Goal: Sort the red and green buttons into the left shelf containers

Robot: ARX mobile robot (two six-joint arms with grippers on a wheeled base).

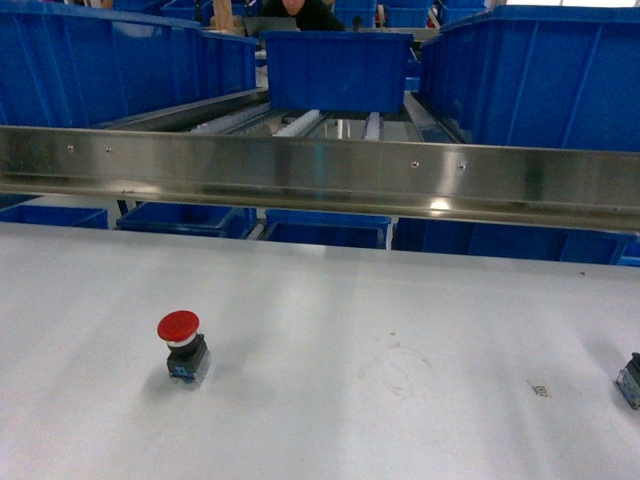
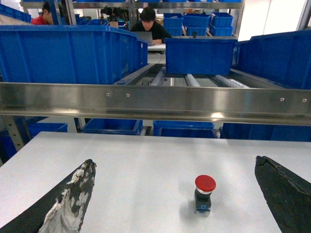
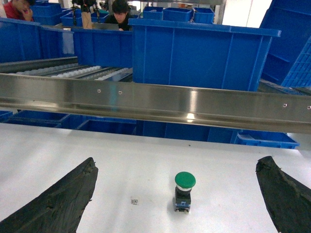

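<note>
Both grippers hang spread wide over the white worktop (image 1: 330, 350), left gripper (image 2: 175, 194) framing the red mushroom-capped push-button (image 2: 204, 193) at lower centre, right gripper (image 3: 177, 196) framing the green round-capped push-button (image 3: 184, 190) (neither yet lined up for a grasp), big blue plastic bins (image 1: 110, 60) waiting upper left.

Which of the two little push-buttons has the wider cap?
Neither the red button, standing left on the white table, nor the green one. The red one's mushroom cap overhangs its dark body, and the green button carries a round cap of about the same size.

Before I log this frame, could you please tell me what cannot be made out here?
- Head view: the dark-bodied button is cut by the right edge, cap colour unseen.
- Head view: neither end effector appears.
- All views: insides of the large blue plastic bins are hidden by their walls.
</note>
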